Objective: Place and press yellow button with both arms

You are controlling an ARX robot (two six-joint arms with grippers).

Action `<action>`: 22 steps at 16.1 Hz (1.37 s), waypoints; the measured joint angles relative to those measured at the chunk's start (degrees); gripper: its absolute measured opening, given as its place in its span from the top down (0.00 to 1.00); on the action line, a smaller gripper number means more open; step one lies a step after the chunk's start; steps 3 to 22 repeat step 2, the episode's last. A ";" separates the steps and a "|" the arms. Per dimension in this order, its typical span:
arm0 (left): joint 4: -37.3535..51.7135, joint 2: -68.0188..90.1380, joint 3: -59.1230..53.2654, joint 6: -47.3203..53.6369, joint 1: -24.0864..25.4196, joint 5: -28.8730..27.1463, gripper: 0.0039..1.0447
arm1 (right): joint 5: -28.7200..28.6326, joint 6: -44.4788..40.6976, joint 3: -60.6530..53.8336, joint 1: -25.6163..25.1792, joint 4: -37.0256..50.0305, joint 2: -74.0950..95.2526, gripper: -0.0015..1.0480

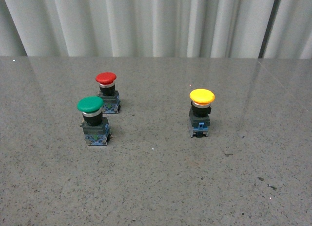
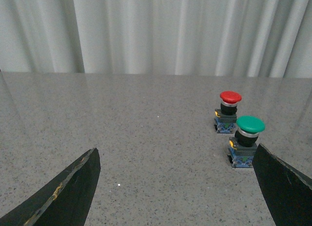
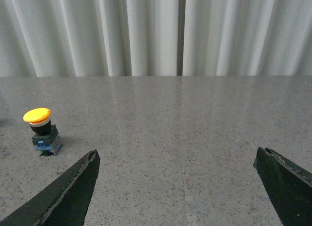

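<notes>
Yellow button [image 1: 202,112]: upright on the grey table [image 1: 156,187], untouched.
Green button [image 1: 92,120]: well left of the yellow button.
Red button [image 1: 107,91]: just behind the green one.
Left gripper [image 2: 178,187]: fingers spread, holding nothing.
Right gripper [image 3: 178,187]: fingers spread, holding nothing.

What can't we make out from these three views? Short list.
- Arms: absent from the front view; each wrist view shows only two dark fingertips, cut off by the frame's bottom edge.
- yellow button: outside the left wrist view.
- green button and red button: outside the right wrist view.
- Markings on the switch bases: too small to read in any view.
- Beyond the table: hidden by the curtain.
</notes>
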 joint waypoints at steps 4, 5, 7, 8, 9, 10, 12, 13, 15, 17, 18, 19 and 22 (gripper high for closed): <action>0.00 0.00 0.00 0.00 0.00 -0.02 0.06 | 0.00 0.00 -0.02 0.00 0.00 0.00 0.06; 0.00 0.00 0.00 0.00 0.00 -0.02 0.06 | 0.00 0.00 -0.02 0.00 0.00 0.00 0.06; 0.00 0.00 0.00 0.00 0.00 -0.02 0.06 | 0.00 0.00 -0.02 0.00 0.00 0.00 0.06; 0.00 0.00 0.00 0.00 0.00 -0.02 0.06 | 0.00 0.00 -0.02 0.00 0.00 0.00 0.06; 0.00 0.00 0.00 0.00 0.00 -0.02 0.06 | 0.00 0.00 -0.02 0.00 0.00 0.00 0.06; 0.00 0.00 0.00 0.00 0.00 -0.02 0.06 | 0.00 0.00 -0.02 0.00 0.00 0.00 0.06; 0.00 0.00 0.00 0.00 0.00 -0.02 0.06 | 0.00 0.00 -0.02 0.00 0.00 0.00 0.06; 0.00 0.00 0.00 0.00 0.00 -0.02 0.06 | 0.00 0.00 -0.02 0.00 0.00 0.00 0.06; 0.00 0.00 0.00 0.00 0.00 -0.02 0.06 | 0.00 0.00 -0.02 0.00 0.00 0.00 0.06; 0.00 0.00 0.00 0.00 0.00 -0.02 0.06 | 0.00 0.00 -0.02 0.00 0.00 0.00 0.06; 0.00 0.00 0.00 0.00 0.00 -0.02 0.06 | 0.00 0.00 -0.02 0.00 0.00 0.00 0.06; 0.00 0.00 0.00 0.00 0.00 -0.02 0.06 | 0.00 0.00 -0.02 0.00 0.00 0.00 0.06; 0.00 0.00 0.00 0.00 0.00 -0.02 0.06 | 0.00 0.00 -0.02 0.00 0.00 0.00 0.06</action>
